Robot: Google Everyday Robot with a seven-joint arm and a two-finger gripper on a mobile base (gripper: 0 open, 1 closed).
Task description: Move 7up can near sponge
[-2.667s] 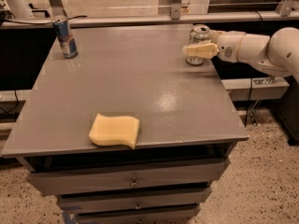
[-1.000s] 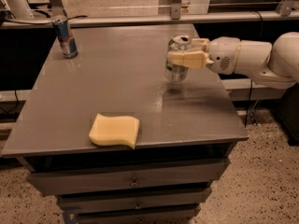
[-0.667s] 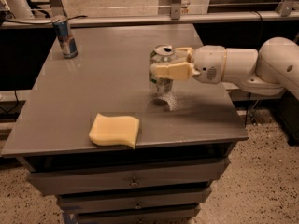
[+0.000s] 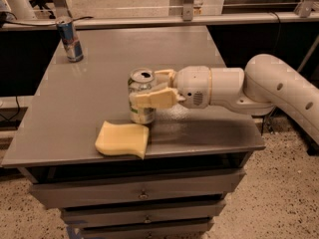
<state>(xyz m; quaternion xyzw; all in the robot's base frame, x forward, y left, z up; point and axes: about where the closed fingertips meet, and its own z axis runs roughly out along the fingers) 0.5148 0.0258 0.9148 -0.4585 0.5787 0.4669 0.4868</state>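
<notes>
Camera view, one moment of the carry. Since the frame 0.7 s earlier, the gripper point(image 4: 146, 87) and the 7up can point(image 4: 142, 115) have travelled left and toward the near edge of the table point(image 4: 89, 83); the can, then well apart from the sponge point(image 4: 122, 139), now stands just behind the sponge's far right corner. Whether the two touch cannot be told, nor whether the can's base rests on the table top. The sponge and the blue-and-silver can point(image 4: 70, 39) at the far left corner have not moved.

The 7up can is upright, silvery with greenish markings, its silver top and dark opening in view. The jaws are closed on its upper body — one pale finger crosses the near side, the other lies behind the rim. The white arm point(image 4: 259, 83) reaches in from the right, roughly level over the table.
</notes>
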